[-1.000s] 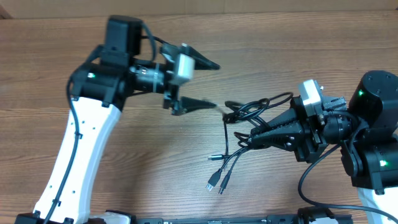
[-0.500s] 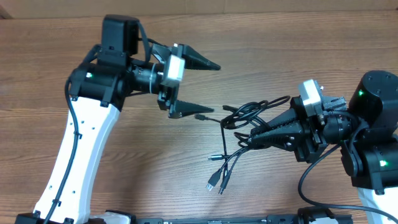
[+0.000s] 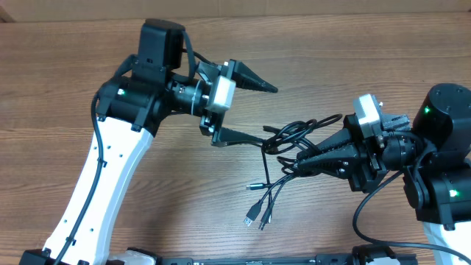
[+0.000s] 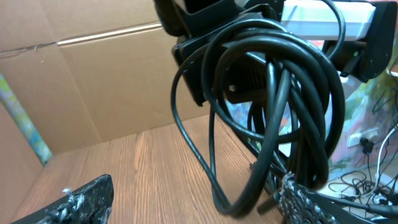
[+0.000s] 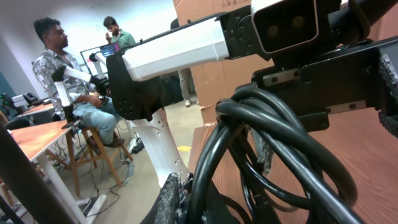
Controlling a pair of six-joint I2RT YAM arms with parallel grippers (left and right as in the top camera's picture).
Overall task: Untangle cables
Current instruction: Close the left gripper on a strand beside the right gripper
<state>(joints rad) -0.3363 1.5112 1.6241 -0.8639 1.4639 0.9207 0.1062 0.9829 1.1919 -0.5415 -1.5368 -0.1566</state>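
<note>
text: none legible | labels, brands, numbers: none — all three views; signs: none

Cables (image 3: 296, 135) and right hand (image 3: 289, 165) block the middle; table (image 3: 184, 199) left of them lies open.

Lab or workshop by the looks: seated man (image 5: 62, 81) at a desk (image 5: 28, 134), cardboard boxes (image 4: 93, 87) around.

Against a brown wood-grain tabletop (image 3: 353, 59), thin black flexible cables (image 3: 291, 140) show dark, their small plugs (image 3: 251, 218) tipped in silver; the left arm (image 3: 96, 184) is white on its lower link and black above, with a green light (image 3: 122, 93) at the joint; the black right gripper (image 3: 293, 163) sits ahead of a white camera block (image 3: 366, 114); tan cardboard (image 4: 93, 81) backs the left wrist view.
</note>
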